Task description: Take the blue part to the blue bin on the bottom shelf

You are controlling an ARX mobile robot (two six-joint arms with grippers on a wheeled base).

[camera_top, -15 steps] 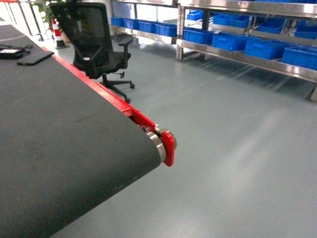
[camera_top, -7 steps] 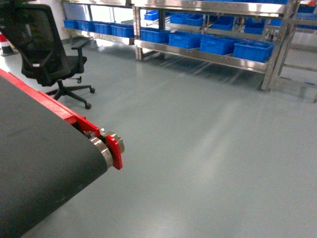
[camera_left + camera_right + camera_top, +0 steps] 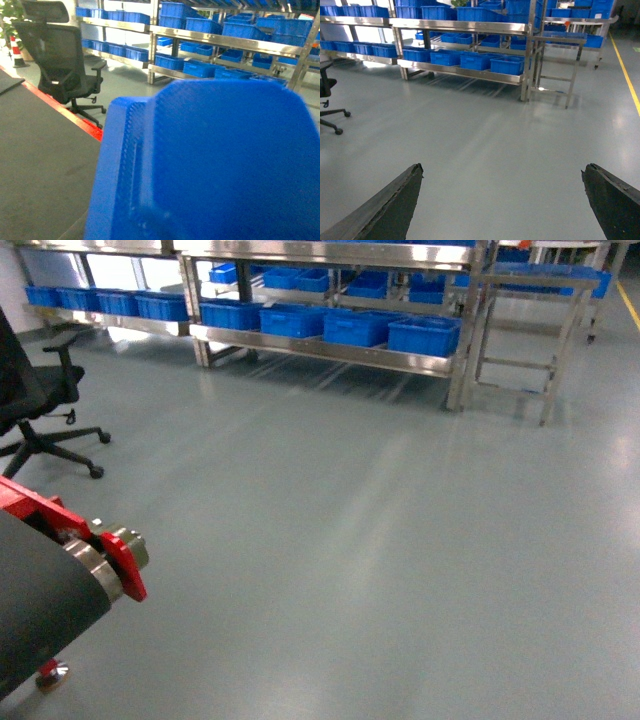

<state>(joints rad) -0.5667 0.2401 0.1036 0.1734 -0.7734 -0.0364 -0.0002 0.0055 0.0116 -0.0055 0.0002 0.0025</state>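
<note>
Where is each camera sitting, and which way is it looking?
Head: high on the robot, slanting down across the floor to the rack; none of the robot shows.
Left wrist: on the left arm, facing the blue part filling its view.
Right wrist: on the right arm, facing the rack; open right gripper shows.
All three see the blue bins.

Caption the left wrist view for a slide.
Blue part fills the frame; belt, chair and racked bins behind.
</note>
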